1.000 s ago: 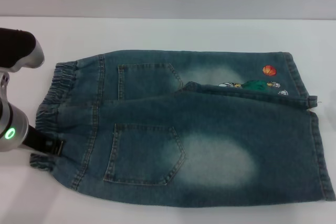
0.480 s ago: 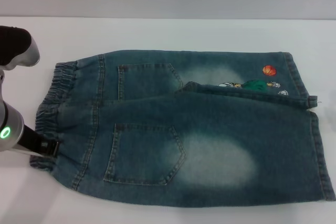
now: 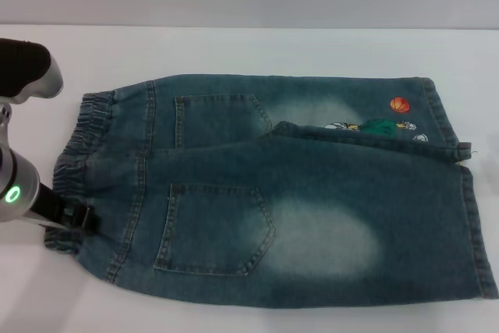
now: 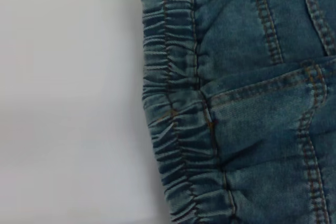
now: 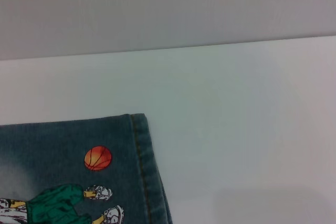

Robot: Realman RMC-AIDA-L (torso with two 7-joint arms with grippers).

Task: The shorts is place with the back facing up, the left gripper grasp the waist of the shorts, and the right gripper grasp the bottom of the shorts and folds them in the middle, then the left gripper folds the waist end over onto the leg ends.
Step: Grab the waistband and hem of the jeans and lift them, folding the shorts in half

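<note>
From the head view, the shorts (image 3: 273, 189) lay flat across the white tabletop (image 3: 234, 48), back pockets up, waist (image 3: 74, 165) toward its left edge. The left gripper (image 3: 78, 220) sat at the waist's near corner; I could not tell its grip.

Left wrist view: the ruffled waist against bare tabletop.

Right wrist view: the far leg's hem and orange ball embroidery (image 5: 98, 158).

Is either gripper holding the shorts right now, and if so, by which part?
It cannot be told. The left gripper sits at the near corner of the waist of the shorts, but no view shows its fingers closed on cloth. The right gripper is out of view.
</note>
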